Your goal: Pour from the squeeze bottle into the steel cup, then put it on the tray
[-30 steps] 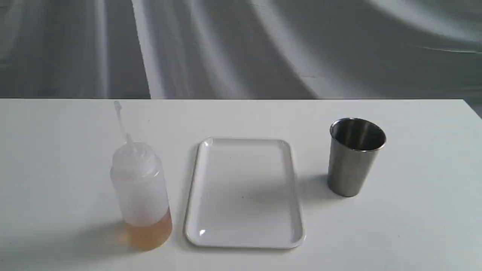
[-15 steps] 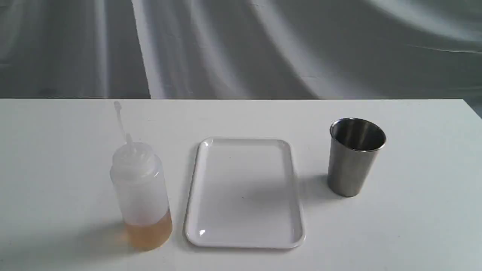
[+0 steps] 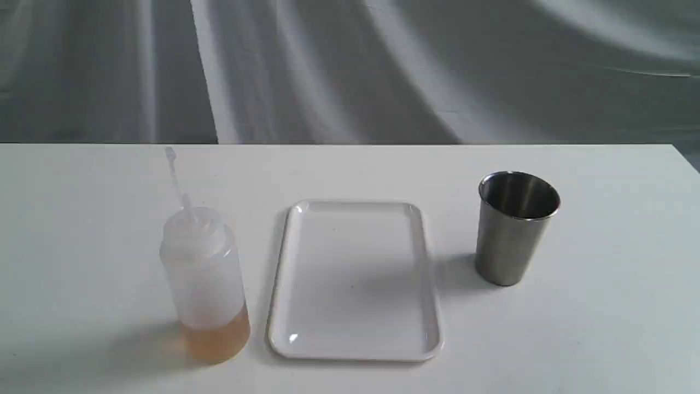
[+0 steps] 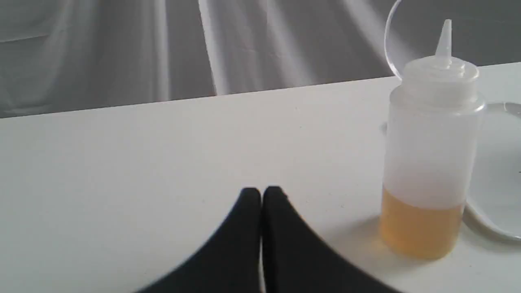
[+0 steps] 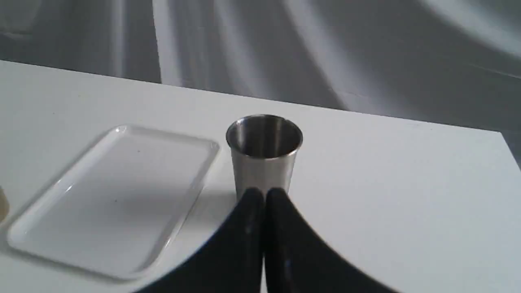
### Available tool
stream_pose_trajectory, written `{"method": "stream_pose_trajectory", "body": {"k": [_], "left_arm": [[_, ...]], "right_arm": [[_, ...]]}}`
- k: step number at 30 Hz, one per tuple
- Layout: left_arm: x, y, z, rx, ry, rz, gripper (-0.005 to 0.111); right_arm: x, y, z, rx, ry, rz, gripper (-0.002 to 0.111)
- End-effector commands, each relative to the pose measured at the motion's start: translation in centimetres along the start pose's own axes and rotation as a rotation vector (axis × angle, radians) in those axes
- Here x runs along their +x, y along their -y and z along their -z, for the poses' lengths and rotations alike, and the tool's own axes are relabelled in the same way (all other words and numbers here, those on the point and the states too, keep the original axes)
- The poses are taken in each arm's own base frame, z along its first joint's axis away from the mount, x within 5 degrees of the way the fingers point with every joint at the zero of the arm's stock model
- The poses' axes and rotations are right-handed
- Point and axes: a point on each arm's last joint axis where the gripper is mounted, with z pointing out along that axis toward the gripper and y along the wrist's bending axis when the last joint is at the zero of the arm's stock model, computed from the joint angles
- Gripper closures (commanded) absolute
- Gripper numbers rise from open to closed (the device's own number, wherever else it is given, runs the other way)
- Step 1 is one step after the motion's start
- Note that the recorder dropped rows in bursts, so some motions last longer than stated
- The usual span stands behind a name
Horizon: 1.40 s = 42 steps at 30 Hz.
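White table [image 3: 601,339] — squeeze bottle [image 3: 203,273], tray [image 3: 355,284], steel cup [image 3: 511,235], apparently apart.

You have a matte white counter [image 3: 350,169] filling the lower part of the frame, its far edge running straight across. Behind it hangs a grey cloth backdrop [image 3: 350,71], softly creased, with pale bands of light sweeping down from the upper left and across the upper right. At far right the counter's corner shows. Light is soft and even.
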Motion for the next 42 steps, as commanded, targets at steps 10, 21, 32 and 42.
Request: {"method": "stream_pose_trajectory", "body": {"k": [10, 21, 32, 42], "left_arm": [[0.1, 0.0, 0.0, 0.006, 0.005, 0.004, 0.107], [0.1, 0.0, 0.0, 0.006, 0.005, 0.001, 0.107], [0.1, 0.0, 0.0, 0.006, 0.005, 0.003, 0.107], [0.1, 0.0, 0.0, 0.006, 0.005, 0.003, 0.107]], "right_arm": [[-6.9, 0.0, -3.1, -0.002, 0.110, 0.004, 0.108], [-10.9, -4.7, -7.4, -0.237, 0.109, 0.158, 0.108], [-6.5, -16.3, -14.1, -0.603, 0.021, 0.240, 0.108], [3.5, -21.2, -18.8, -0.686, -0.143, 0.239, 0.108]]}}
